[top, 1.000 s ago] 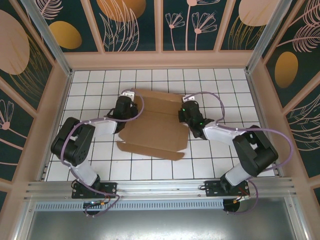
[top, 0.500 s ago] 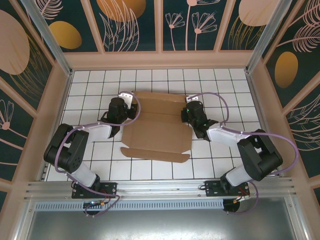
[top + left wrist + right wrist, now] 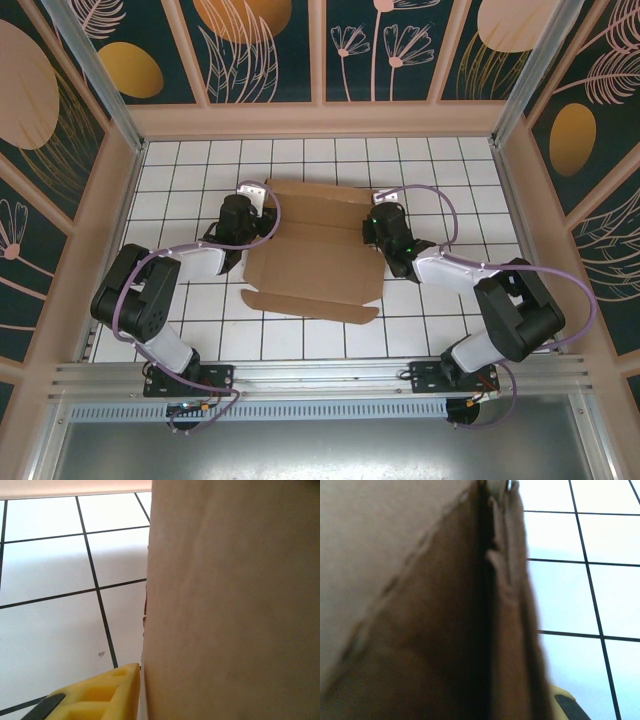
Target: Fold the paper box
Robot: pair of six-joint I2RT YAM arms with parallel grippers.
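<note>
White tiled tabletop (image 3: 180, 180) inside patterned teal walls, and the paper box (image 3: 315, 255) lies mid-table as a part-opened brown sheet between my two arms.

On the left, the left gripper (image 3: 256, 212) sits against the box's left edge, well above the tiles. From its wrist camera I get one yellow finger (image 3: 100, 695) touching the near face of a raised cardboard wall (image 3: 230, 605). The other finger is hidden behind the board, so I cannot tell whether the jaws are clamped on it or merely beside it.

Across the middle, the base panel is flat, with the near flap spread toward me and the far flap lifted.

On the right, the right gripper (image 3: 376, 226) meets the box's right edge the same way. Its wrist view shows a doubled-over cardboard edge (image 3: 507, 605) and a sliver of yellow finger (image 3: 567, 702); its state I cannot judge either.

I take the mirrored placement as bracing both side walls upright at once.
</note>
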